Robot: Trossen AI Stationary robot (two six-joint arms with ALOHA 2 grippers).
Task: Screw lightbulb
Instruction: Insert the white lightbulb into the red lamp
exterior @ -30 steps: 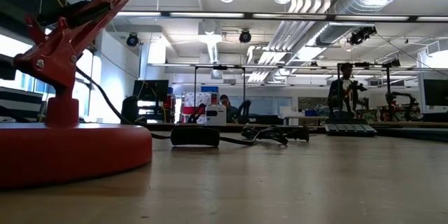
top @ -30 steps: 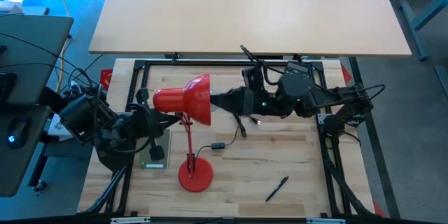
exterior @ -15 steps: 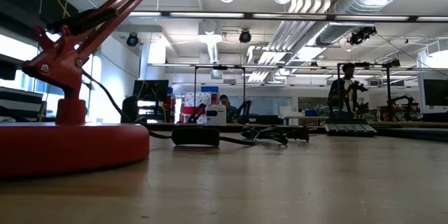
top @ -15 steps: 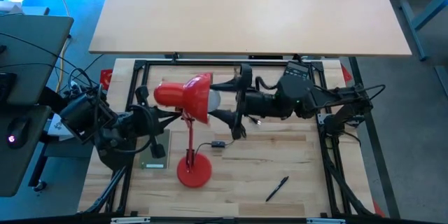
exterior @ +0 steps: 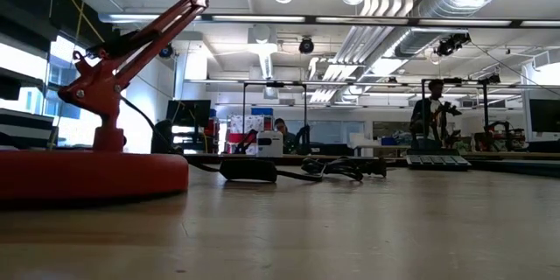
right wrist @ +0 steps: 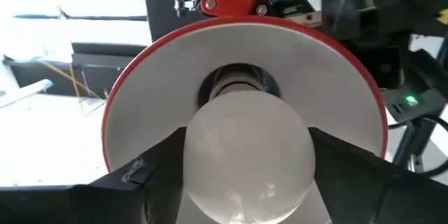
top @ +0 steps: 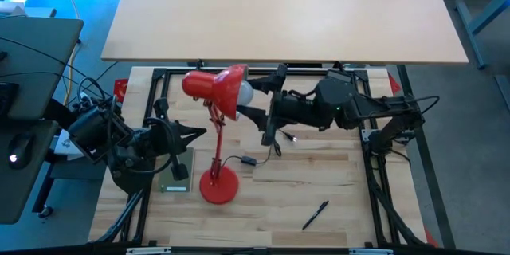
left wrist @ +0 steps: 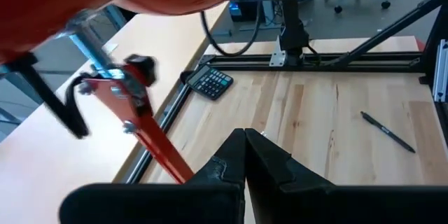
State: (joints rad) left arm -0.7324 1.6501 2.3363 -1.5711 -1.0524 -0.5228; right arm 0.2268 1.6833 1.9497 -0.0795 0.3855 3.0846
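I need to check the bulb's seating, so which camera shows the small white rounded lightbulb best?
The right wrist view: the small white rounded lightbulb fills it, its base at the socket inside the red lamp shade. The high view shows only a white sliver at the shade's mouth. The low and left wrist views do not show it.

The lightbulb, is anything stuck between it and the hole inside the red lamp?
Nothing visible is. The lightbulb sits between the right gripper's fingers, its base right at the socket inside the red lamp shade.
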